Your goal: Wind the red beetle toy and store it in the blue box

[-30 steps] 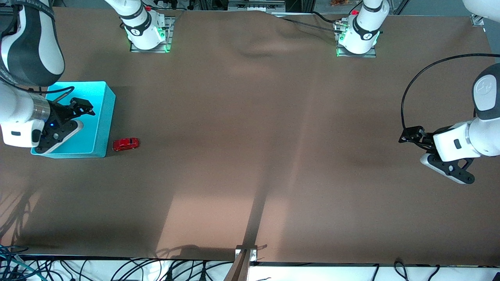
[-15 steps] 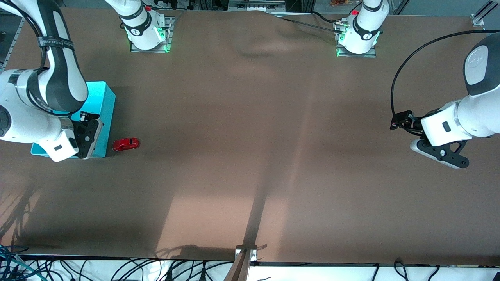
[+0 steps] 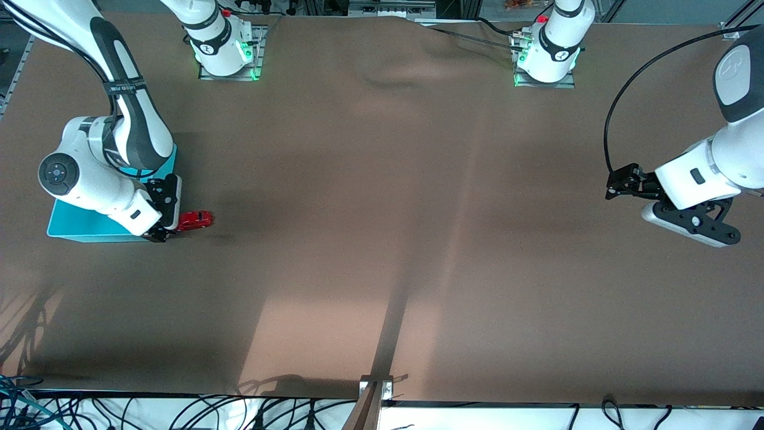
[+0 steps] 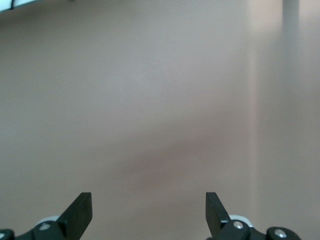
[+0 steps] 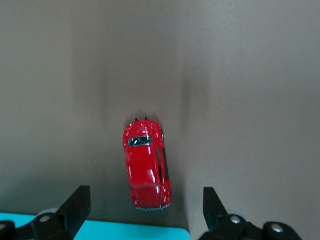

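Red beetle toy (image 5: 145, 166) under empty, wide-open right gripper (image 5: 145, 207).

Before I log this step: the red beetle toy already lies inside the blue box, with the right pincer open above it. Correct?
Not quite. The red beetle toy lies on the table beside the blue box, not inside it, as the right wrist view shows. The right pincer is indeed open above it.

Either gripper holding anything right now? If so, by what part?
Nothing held. The right gripper is open over the red beetle toy, beside the blue box, not touching it. The left gripper waits open over bare table.
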`<control>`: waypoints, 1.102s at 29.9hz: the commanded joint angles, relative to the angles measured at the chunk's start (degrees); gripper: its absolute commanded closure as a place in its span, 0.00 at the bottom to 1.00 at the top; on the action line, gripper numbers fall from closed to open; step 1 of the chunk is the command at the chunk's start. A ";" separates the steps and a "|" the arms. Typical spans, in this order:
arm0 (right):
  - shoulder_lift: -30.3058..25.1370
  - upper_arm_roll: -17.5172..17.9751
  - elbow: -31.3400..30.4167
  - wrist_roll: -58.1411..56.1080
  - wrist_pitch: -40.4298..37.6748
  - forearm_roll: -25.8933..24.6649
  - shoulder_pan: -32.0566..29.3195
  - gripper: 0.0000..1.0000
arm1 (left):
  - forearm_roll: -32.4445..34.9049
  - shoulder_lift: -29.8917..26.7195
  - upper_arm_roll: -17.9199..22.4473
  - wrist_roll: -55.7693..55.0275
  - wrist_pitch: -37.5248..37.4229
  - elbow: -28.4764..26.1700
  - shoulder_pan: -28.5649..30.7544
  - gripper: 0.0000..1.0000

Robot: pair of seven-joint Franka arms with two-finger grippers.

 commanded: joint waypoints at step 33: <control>2.74 2.29 0.95 -6.27 4.02 0.98 -0.17 0.88 | 4.58 -11.87 -6.62 -5.51 2.47 -11.96 5.28 0.00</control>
